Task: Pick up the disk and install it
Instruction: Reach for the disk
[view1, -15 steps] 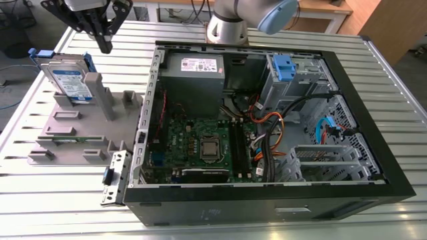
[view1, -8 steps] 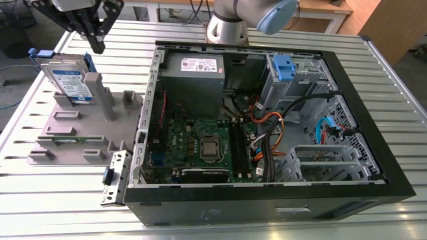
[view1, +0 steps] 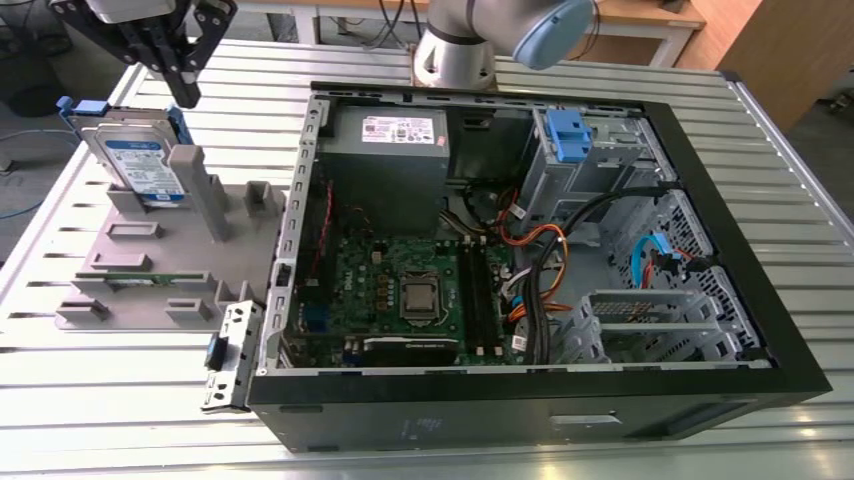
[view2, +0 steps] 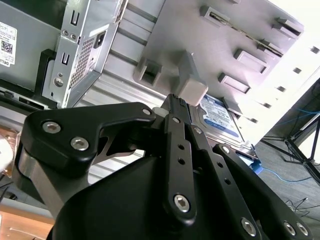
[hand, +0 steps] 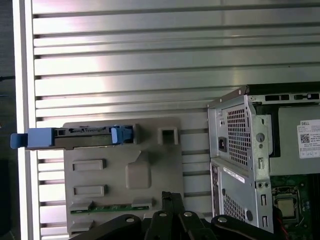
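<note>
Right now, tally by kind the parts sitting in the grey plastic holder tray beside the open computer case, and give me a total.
Silver-grey metal hard drive in a blue plastic carrier frame, standing upright: 1
Green circuit-board strip, standing on edge in its slot: 1
Total: 2

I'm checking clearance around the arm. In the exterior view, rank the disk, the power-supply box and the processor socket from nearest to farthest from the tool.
1. The disk, upright in the grey fixture, just beneath the tool.
2. The power-supply box, inside the case, toward the exterior view's top.
3. The processor socket, mid-motherboard, farthest.
</note>
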